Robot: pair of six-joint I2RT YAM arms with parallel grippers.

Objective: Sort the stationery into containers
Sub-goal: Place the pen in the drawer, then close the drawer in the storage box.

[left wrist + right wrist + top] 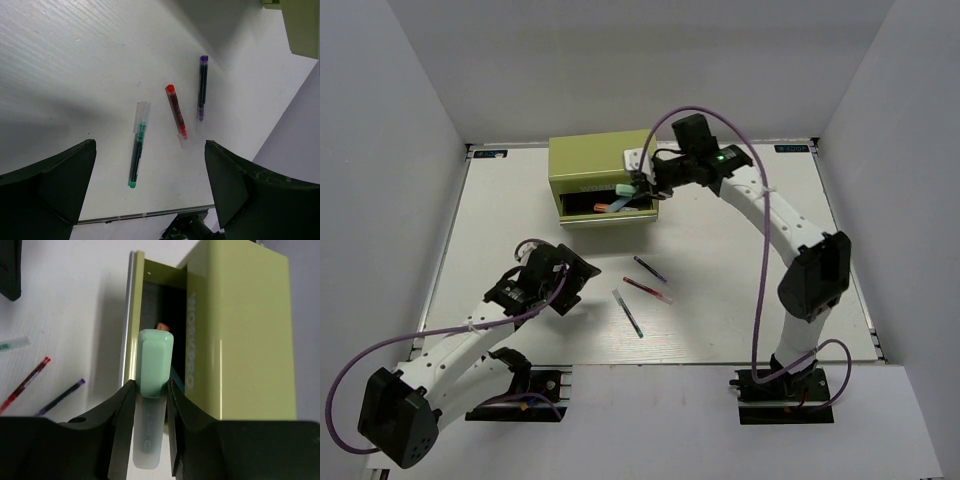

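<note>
The olive-green tool chest [600,165] stands at the back with its lower drawer [610,208] pulled open. My right gripper [150,384] is shut on the green highlighter [155,365], which hangs over the drawer's front edge [131,315]. Inside the drawer lies an orange highlighter [162,327], with a light blue piece [173,371] beside it. My left gripper [150,170] hovers open over the table, with nothing between its fingers. Ahead of it lie the white-green pen [137,150], the red pen [176,111] and the dark pen [202,87].
In the top view the three pens [648,290] lie mid-table between the two arms. White walls enclose the table on the left, back and right. The right arm [790,230] reaches across the back right of the table to the chest.
</note>
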